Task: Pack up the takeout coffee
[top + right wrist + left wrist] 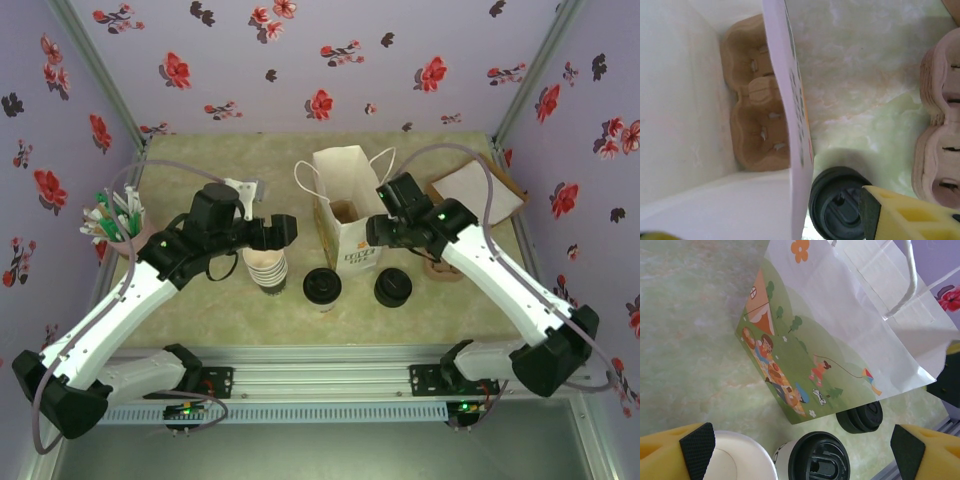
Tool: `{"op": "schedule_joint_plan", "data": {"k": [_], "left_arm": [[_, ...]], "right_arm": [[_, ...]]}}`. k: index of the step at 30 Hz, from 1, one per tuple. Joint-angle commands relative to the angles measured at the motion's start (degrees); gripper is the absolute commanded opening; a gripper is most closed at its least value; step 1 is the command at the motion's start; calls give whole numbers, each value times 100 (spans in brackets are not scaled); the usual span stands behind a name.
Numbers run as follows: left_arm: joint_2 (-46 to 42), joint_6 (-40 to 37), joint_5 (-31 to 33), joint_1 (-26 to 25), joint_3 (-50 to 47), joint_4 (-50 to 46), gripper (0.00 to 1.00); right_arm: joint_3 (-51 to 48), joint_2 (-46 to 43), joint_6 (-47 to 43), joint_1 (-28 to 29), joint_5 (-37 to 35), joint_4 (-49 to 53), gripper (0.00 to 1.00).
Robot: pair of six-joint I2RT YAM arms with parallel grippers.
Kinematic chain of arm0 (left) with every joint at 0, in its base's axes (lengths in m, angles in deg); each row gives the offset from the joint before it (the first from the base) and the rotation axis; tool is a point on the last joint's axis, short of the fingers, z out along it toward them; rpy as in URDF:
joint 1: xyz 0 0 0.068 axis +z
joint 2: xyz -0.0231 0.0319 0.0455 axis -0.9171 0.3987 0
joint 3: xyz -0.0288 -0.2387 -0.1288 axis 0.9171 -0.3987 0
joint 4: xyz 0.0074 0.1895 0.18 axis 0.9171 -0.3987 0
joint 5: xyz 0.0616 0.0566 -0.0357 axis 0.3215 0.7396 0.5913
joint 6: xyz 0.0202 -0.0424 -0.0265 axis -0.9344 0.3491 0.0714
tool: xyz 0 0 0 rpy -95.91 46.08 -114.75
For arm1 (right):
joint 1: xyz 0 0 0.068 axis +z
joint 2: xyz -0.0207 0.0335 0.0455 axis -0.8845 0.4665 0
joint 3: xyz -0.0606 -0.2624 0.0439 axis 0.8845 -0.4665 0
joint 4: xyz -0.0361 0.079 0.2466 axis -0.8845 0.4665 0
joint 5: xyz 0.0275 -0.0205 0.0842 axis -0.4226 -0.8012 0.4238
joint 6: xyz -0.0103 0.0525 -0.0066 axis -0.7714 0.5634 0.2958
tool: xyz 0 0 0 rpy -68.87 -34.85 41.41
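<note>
Black lid, pale paper: one short coffee cup (pixel 322 287) stands between one cup stack (pixel 268 268) and one lid stack (pixel 393 288), near one bag (pixel 345 215). Left gripper (pixel 802 447) and right gripper (pixel 377 234) gape, jaws apart.

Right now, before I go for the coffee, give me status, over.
Left gripper open over lidless cup stack. Right gripper open, astride bag wall. Takeout coffee on table before bag, unpacked. That stack crowds it; carrier sits in bag.
</note>
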Motion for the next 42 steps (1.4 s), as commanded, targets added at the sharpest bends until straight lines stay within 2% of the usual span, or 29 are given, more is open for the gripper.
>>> {"op": "schedule_joint_plan", "data": {"k": [1,7,10,16,20,21,24,28,30,32,42], "left_arm": [[-34,-131,172,-42,-89,36,94],[-28,-139,213,-40,-90,36,94],[-54,-148,266,-40,-72,6,95],[-239,-165,495,-43,-80,-58,99],[-482,-162,494,-38,-133,-49,99],[-544,-155,472,-44,-151,-57,99],[-761,-112,309,-40,-168,-169,99],[-969,68,99,-39,-225,-323,99],[-1063,113,97,-43,-328,-365,99],[-1143,117,222,-32,-427,-413,99],[-1361,110,719,174,-644,-681,99]], "right_arm": [[250,232,-144,-148,-121,-324,61],[317,542,-197,-340,153,-485,61],[323,461,-211,-340,255,-408,65],[-55,-267,-96,-210,352,-67,80],[-372,-856,10,-29,719,16,98],[-407,-948,35,13,839,23,99],[-497,-1111,116,264,1223,-26,99],[-465,-1121,439,908,672,-90,99],[-501,-1053,442,1022,1109,-242,99],[-470,-919,460,1121,1224,-297,99],[377,294,-472,2311,337,338,99]]}}
